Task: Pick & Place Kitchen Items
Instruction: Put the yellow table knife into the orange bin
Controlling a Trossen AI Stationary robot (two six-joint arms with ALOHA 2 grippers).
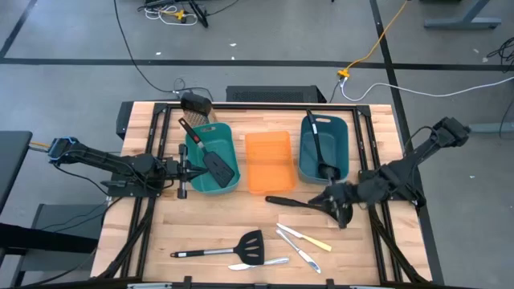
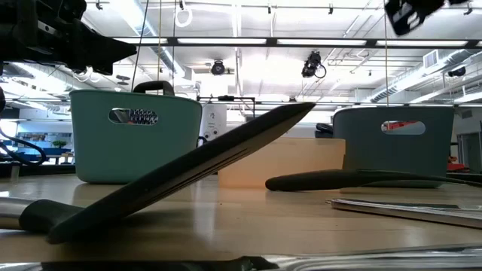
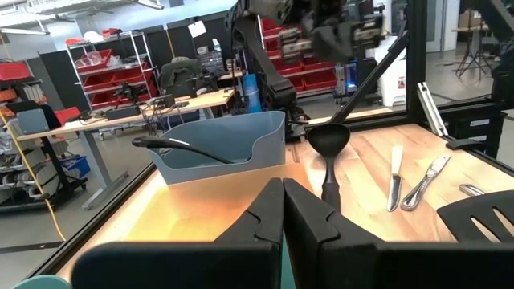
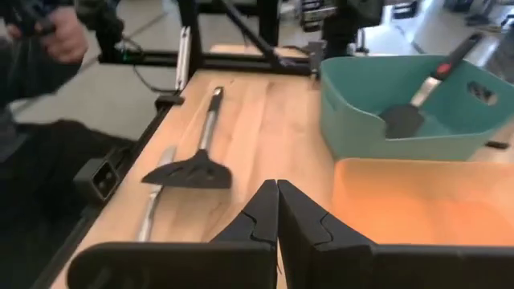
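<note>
High view shows the black ladle (image 1: pixel 293 203) lying on the table just beside the right gripper (image 1: pixel 336 201), whose fingers are clenched on nothing, as are the left gripper's (image 1: pixel 183 170) by the teal bin (image 1: pixel 210 156). Stiff, light and probably slick, it is best pinched mid-handle.

Wooden table (image 1: pixel 161 229), matt plastic bins (image 1: pixel 325 148), shiny knives (image 1: pixel 259 263)

Near the wooden table's (image 1: pixel 161 233) back edge, an orange bin (image 1: pixel 268 162) sits between two teal bins (image 1: pixel 210 160), the right one (image 1: pixel 324 148) perhaps bluer.
</note>
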